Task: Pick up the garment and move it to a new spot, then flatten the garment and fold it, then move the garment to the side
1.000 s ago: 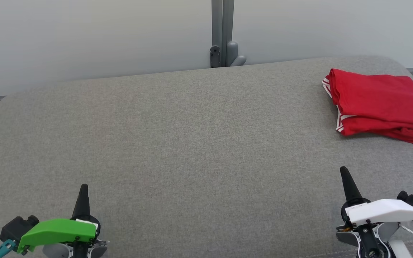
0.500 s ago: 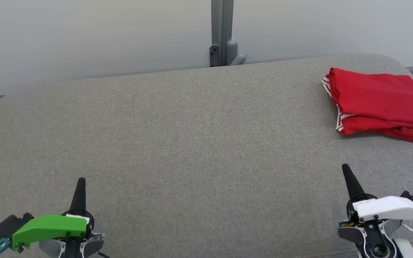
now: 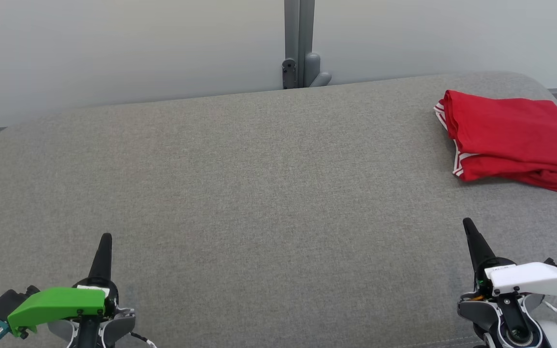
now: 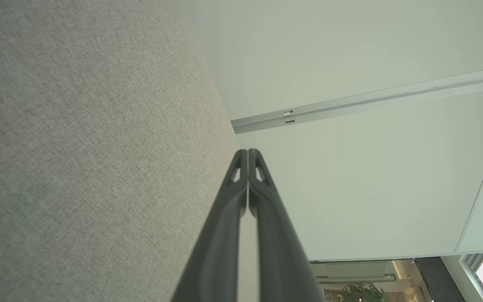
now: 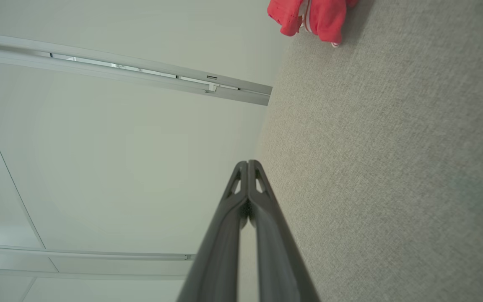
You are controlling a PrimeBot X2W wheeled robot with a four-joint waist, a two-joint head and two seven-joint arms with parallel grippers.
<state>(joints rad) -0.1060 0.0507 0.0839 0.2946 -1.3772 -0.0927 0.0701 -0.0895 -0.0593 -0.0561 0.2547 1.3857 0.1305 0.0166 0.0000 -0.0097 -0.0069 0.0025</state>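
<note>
Left gripper (image 3: 105,241) and right gripper (image 3: 469,227) sit clenched, empty, near; garment (image 3: 510,137) lies folded on the cushion, far right, so the task looks finished.

Folded red garment (image 3: 510,137) lying far right on cushion (image 3: 259,193)

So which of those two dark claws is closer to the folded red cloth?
The white-capped right gripper, near the folded red garment; the green-capped left gripper sits far across.
</note>
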